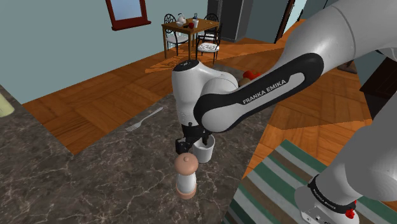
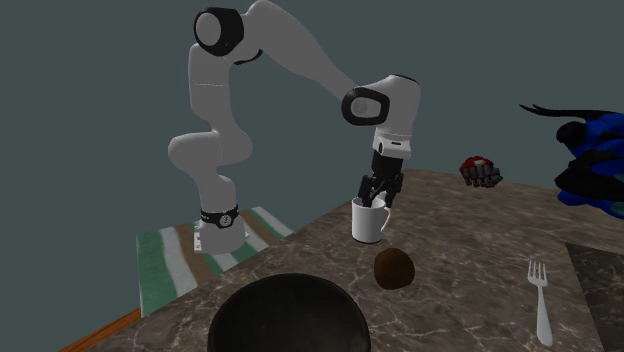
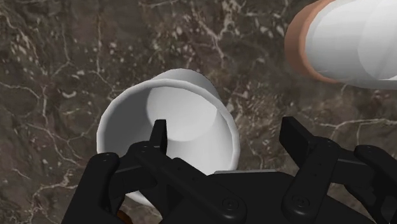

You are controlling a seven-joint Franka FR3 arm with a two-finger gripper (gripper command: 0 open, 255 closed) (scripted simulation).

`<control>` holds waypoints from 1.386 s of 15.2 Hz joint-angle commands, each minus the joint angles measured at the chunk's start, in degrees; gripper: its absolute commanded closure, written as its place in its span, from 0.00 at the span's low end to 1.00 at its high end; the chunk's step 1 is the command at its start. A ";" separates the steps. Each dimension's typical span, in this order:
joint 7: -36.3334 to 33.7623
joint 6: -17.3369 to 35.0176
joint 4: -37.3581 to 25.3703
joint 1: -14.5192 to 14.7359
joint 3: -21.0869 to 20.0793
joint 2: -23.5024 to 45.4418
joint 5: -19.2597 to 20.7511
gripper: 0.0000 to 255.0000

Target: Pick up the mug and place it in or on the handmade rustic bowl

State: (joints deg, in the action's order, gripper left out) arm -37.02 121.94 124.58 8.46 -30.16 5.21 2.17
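The white mug (image 3: 168,121) stands upright on the dark marble counter (image 1: 76,184), directly under the gripper (image 3: 229,137). In the wrist view the fingers stand wide apart and straddle one side of the mug's rim. One fingertip (image 3: 159,133) dips inside the opening, the other is outside the wall, and neither touches the mug. It is not held. In the second exterior view the gripper (image 2: 372,203) hangs just over the mug (image 2: 368,222), whose handle faces that view's right. In the shoulder view the mug (image 1: 203,151) shows just behind the black hand (image 1: 184,145).

Just beside the mug stands a pepper grinder (image 1: 186,175) with a white body and a tan cap. It is close to the outer finger in the wrist view (image 3: 343,41). In the second exterior view a round brown object (image 2: 394,268) lies between the mug and the dark bowl (image 2: 230,320), which sits at the near edge of the counter.

A fork (image 2: 541,300) lies well apart at that view's right. A red and dark object (image 2: 480,170) rests near the far edge, and a blue shape (image 2: 590,160) is at the right border. A green-and-white striped rug (image 1: 280,184) lies under the stand. The arm's forearm reads "FRANKA EMIKA" (image 1: 264,91). Beyond the counter stands a dining table (image 1: 191,28) with chairs.
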 commanded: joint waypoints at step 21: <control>1.74 -7.36 -3.70 -0.37 -0.05 -4.24 -2.44 1.00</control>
State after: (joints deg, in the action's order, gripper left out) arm -35.48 115.38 121.24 8.13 -30.22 1.45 0.00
